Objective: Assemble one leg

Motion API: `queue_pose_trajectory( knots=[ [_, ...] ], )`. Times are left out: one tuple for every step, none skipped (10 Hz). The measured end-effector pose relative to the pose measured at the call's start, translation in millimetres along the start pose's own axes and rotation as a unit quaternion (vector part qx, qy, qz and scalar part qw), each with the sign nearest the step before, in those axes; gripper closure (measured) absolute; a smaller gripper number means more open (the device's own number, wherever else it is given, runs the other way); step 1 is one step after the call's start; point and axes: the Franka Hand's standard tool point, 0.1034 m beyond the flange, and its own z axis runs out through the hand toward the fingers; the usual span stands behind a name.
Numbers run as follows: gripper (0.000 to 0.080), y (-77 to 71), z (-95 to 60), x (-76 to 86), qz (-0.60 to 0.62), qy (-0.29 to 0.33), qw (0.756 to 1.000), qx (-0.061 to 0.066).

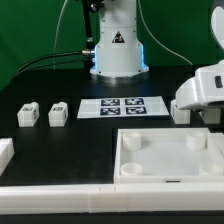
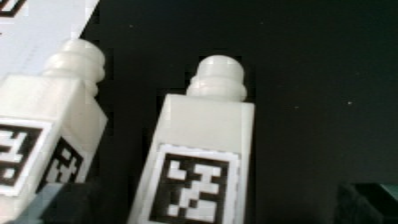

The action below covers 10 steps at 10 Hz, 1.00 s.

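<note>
My pincer [image 2: 210,203] open, empty, above leg [image 2: 201,145] lying on tabletop [image 2: 302,60] near marker board [image 1: 120,105]. Should centre on leg body, stay clear of neighbour leg [image 2: 45,115], close square across flat sides.

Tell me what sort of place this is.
Probably a robotics lab bench: a robot arm's base stands on a black table, a green backdrop hangs behind, and the marker board lies in front.

Exterior cam: raised, near side, faces far across counter [image 1: 60,85] toward arm base [image 1: 115,55], wide. Wrist cam: very close, looks down on two legs [image 2: 210,150]. Overlap: counter, likely legs too.
</note>
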Motion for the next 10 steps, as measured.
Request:
queue_pose_trajectory(
  knots=[
    [0.0151,-0.3,0.8,0.9,0.0,0.001,1.0,0.0],
    [0.0151,-0.1,1.0,1.5,0.0,0.002,1.0,0.001],
    [0.0151,0.2,0.8,3.2,0.001,0.006,1.0,0.003],
    [0.0151,-0.3,1.2,5.7,0.001,0.015,1.0,0.005],
    [0.0151,-0.9,2.1,5.5,0.0,0.015,1.0,0.004],
    [0.0154,-0.7,2.0,5.6,0.0,0.015,1.0,0.004],
    [0.0309,-0.3,2.0,5.7,0.001,0.015,1.0,0.005],
    [0.0309,0.0,1.9,5.8,0.001,0.015,1.0,0.005],
    [0.0511,0.0,1.9,5.8,0.001,0.015,1.0,0.005],
    [0.0509,0.0,1.8,5.8,0.001,0.015,1.0,0.005]
  ],
)
